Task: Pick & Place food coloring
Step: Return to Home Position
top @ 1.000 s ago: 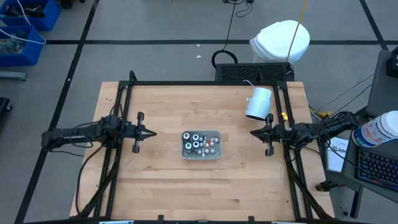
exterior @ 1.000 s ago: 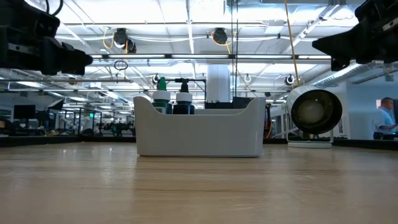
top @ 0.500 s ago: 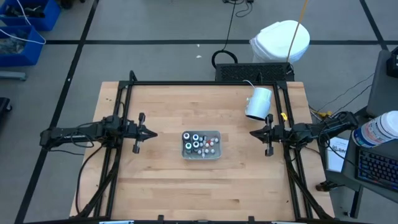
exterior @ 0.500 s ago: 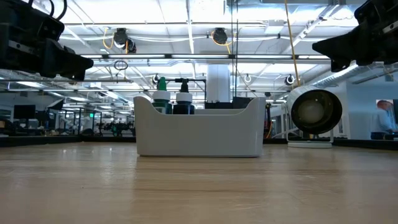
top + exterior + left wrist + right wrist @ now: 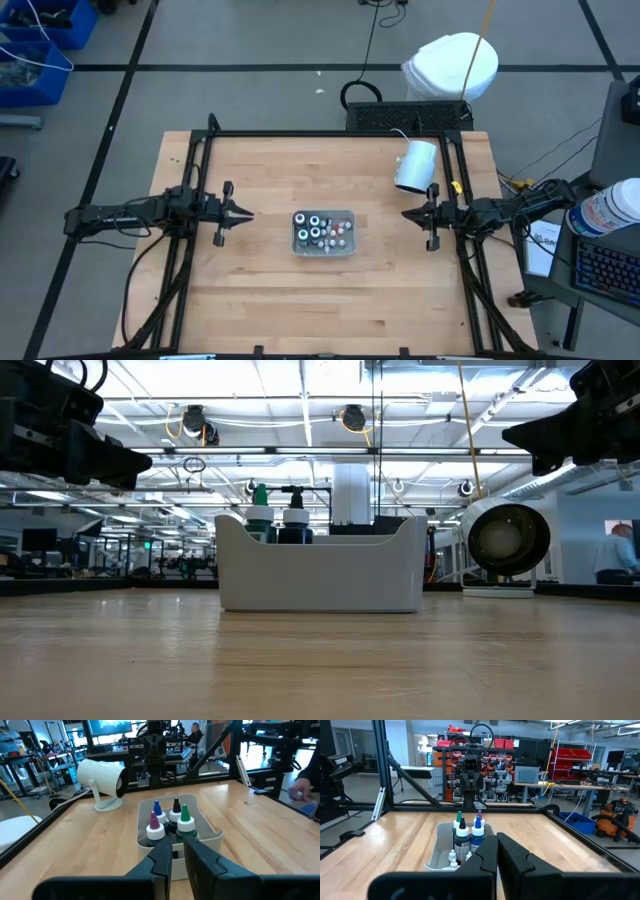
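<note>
Food coloring stands in the gray bin at table centre; my left gripper hangs near the left edge, my right gripper near the right, the left slightly open, the right closed, both empty; I judge homing nearly finished; next, just settle both arms.

four tall bottles — one bin, one white cylinder.

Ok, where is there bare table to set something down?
Bare: the wide strip of table between the gray bin and the edge opposite the white cylinder, plus the corner on that cylinder's left-arm side. Crowded: the middle row, with the left gripper and right gripper flanking the bin.
</note>
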